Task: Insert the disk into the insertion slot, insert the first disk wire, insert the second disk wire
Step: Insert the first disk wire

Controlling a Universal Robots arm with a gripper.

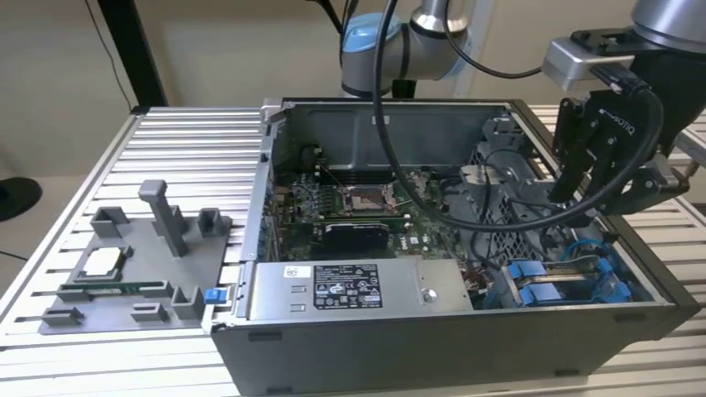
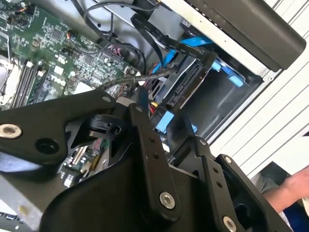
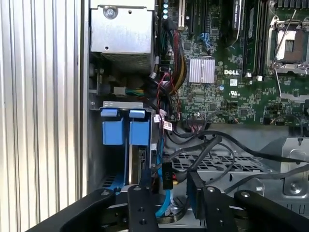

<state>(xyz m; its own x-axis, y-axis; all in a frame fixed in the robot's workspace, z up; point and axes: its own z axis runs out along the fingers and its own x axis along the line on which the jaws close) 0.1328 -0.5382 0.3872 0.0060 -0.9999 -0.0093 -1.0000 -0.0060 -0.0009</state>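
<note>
Down around 4 o'clock of the case [image 1: 441, 351], the disk [image 3: 143, 164] sits in the insertion slot [image 3: 120, 104], in plain view between the blue latches [image 3: 112, 131], with the gripper [image 3: 166, 186] jaws apart, clamping nothing.

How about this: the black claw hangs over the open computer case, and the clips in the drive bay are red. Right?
Not quite: the clips in the drive bay are blue, not red, as the first wrist view shows. The black claw does hang over the open computer case.
</note>
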